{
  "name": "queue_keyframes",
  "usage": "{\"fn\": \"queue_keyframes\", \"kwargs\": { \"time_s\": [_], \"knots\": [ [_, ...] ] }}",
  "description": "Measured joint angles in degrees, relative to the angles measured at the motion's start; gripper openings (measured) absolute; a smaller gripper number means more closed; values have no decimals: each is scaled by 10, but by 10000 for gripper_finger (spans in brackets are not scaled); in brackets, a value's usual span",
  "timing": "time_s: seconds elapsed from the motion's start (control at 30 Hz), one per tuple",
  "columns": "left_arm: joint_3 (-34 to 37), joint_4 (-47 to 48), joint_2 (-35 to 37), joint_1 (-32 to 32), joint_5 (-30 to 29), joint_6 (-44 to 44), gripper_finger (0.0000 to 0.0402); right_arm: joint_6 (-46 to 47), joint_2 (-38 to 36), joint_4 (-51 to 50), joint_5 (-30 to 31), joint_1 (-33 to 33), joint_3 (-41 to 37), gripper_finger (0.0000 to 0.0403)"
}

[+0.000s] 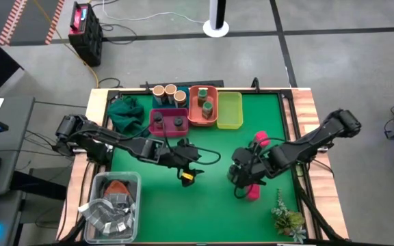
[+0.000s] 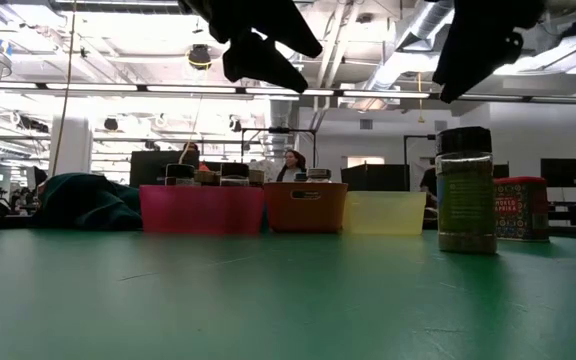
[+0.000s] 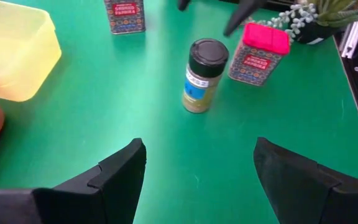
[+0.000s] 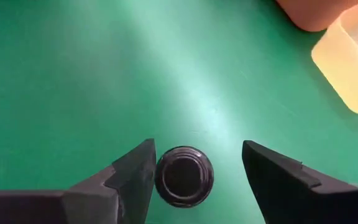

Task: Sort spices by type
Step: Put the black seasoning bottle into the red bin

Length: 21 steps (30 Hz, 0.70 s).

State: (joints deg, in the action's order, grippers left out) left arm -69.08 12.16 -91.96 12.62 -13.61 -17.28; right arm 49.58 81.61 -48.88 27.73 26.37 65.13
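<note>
Directly beneath the right pincer, whose fingers stood apart, a black-capped spice jar sat upright on the green surface, nearer one finger, so centring before descending seemed wise.

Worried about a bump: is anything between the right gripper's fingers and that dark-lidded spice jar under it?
Nothing visible. The right gripper hangs open directly above the dark-lidded spice jar, its lid showing between the fingers, with only bare green table around it.
</note>
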Motion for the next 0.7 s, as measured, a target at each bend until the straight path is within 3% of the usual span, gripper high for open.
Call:
{"fn": "queue_keyframes", "kwargs": {
  "time_s": [0.23, 0.7],
  "knots": [
    [0, 5, 0, -5, 13, -4, 283, -25, 37, 40, -27, -7, 0, 266],
    [0, 9, 0, -12, 22, -3, 283, -31, 59, 10, -40, -13, 0, 266]
  ]
}}
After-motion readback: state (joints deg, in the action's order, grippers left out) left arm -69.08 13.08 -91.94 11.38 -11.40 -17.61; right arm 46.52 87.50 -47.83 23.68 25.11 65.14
